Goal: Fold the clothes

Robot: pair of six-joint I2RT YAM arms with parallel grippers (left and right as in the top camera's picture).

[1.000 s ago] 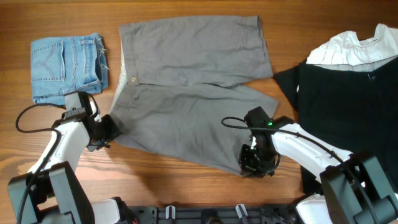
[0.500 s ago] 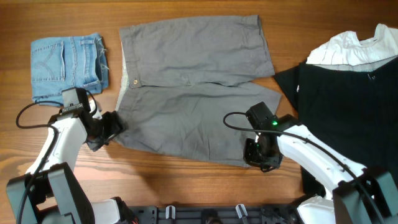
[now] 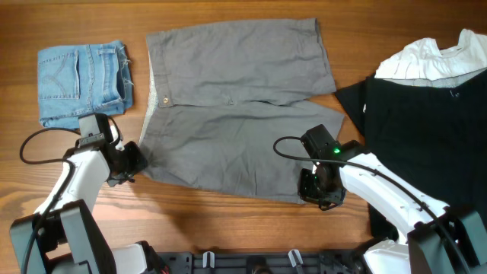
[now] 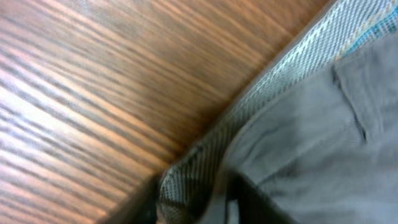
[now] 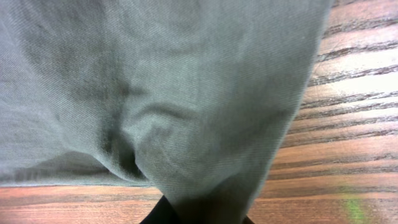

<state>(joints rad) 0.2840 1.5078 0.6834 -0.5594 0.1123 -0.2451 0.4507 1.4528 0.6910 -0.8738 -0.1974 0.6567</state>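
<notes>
The large grey shorts (image 3: pixel 228 99) lie spread flat in the middle of the wooden table, waistband to the left, legs to the right. My left gripper (image 3: pixel 131 161) is at the near end of the waistband. In the left wrist view the paler woven lining (image 4: pixel 273 81) runs into the jaws (image 4: pixel 193 205), which are still partly open and closing. My right gripper (image 3: pixel 313 190) is at the hem corner of the near leg. In the right wrist view the grey cloth (image 5: pixel 155 93) hangs from the shut jaws (image 5: pixel 199 214).
Small folded light-blue denim shorts (image 3: pixel 80 84) lie at the far left. A black garment (image 3: pixel 426 129) with a white one (image 3: pixel 434 57) on it lies at the right. Bare wood (image 3: pixel 205 221) runs along the near edge.
My right gripper pulled the near leg's hem corner up and to the right, then held still. My left gripper stayed almost in place.
</notes>
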